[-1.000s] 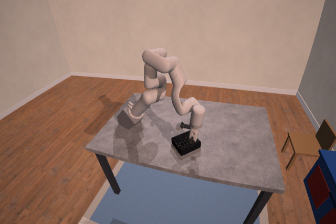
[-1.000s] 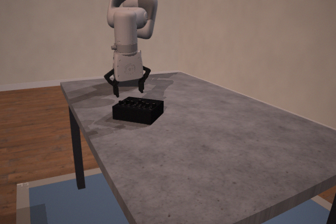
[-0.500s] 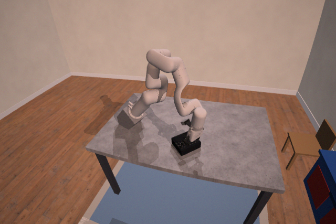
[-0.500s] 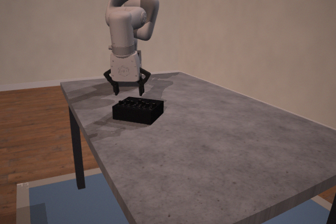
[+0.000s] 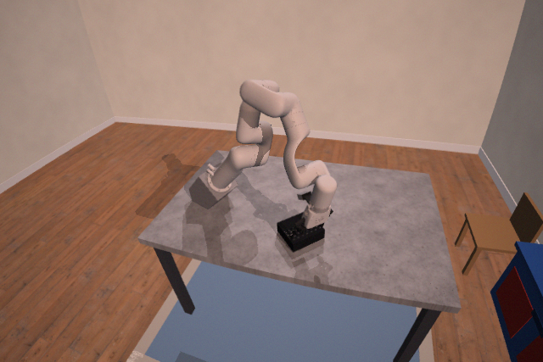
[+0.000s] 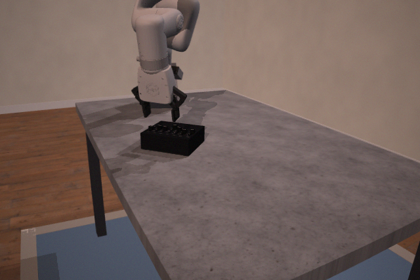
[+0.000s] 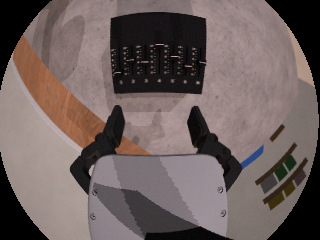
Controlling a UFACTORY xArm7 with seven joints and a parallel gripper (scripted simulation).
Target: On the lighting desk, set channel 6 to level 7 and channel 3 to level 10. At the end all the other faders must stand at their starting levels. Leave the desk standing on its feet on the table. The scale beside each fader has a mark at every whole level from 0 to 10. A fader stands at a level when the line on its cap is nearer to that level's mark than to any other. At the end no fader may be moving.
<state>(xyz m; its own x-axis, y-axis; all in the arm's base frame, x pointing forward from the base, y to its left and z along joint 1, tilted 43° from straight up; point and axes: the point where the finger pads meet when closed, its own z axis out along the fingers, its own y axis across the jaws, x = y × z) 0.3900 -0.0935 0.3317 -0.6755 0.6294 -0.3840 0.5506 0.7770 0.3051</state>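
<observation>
The lighting desk (image 5: 299,234) is a small black box standing on its feet on the grey table. It also shows in the exterior view (image 6: 172,137) and in the wrist view (image 7: 158,54), with a row of several fader caps across its top. The caps sit at differing heights along their slots. My gripper (image 6: 160,111) hangs just above the desk's far edge, fingers pointing down, open and empty. In the wrist view the two fingertips stand wide apart, just short of the desk.
The arm's base (image 5: 213,186) stands on the table's far left part. A wooden chair (image 5: 497,228) and a blue cabinet (image 5: 519,301) stand beside the table on the right. A blue rug (image 5: 280,318) lies under the table.
</observation>
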